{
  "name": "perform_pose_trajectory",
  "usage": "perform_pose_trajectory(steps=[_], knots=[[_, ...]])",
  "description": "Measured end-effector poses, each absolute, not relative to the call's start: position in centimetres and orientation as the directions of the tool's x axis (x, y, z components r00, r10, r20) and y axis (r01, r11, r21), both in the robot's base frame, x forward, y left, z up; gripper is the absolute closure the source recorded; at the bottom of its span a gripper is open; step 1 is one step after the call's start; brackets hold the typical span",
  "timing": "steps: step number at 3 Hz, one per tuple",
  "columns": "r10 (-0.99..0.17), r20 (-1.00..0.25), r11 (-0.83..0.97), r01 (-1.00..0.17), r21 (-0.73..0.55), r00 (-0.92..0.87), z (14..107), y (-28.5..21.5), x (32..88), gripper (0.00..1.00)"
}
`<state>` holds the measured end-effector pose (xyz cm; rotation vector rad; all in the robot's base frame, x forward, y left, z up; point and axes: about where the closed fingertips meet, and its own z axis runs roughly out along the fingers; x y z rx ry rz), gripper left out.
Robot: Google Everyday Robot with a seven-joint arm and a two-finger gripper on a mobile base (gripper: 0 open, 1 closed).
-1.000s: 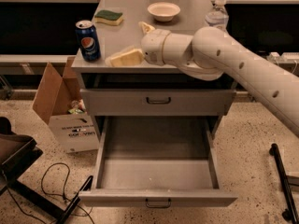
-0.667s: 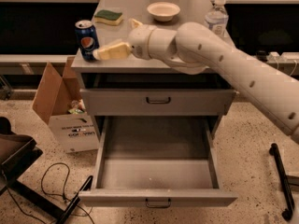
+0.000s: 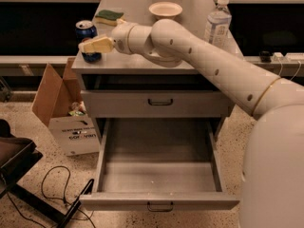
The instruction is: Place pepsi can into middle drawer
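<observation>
Gripper (image 3: 90,45) is sitting at the can's (image 3: 86,32) 3 o'clock, by the countertop's (image 3: 104,64) 8 o'clock corner, grip unclear; can's looking light, slick and dentable, so I'm guessing mid-body pinch.

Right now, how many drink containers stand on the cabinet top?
2: the pepsi can at the front left corner, with the pincer right at it, and the water bottle near the right front. The arm covers part of the cabinet top, so another could be hidden.
</observation>
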<state>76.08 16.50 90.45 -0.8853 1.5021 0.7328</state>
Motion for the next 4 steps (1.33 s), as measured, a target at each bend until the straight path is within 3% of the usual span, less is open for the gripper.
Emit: perform_pose_trajectory(steps=[1, 3, 4], knots=[[-0.075, -0.997, 0.548, -0.836, -0.017, -0.028, 89.1, 17.0, 78.1, 0.0], [0.016, -0.993, 0.507, -0.857, -0.089, 0.113, 91.8, 20.3, 75.7, 0.42], [0.032, -0.992, 0.493, -0.866, -0.09, 0.121, 92.7, 21.4, 75.0, 0.73]])
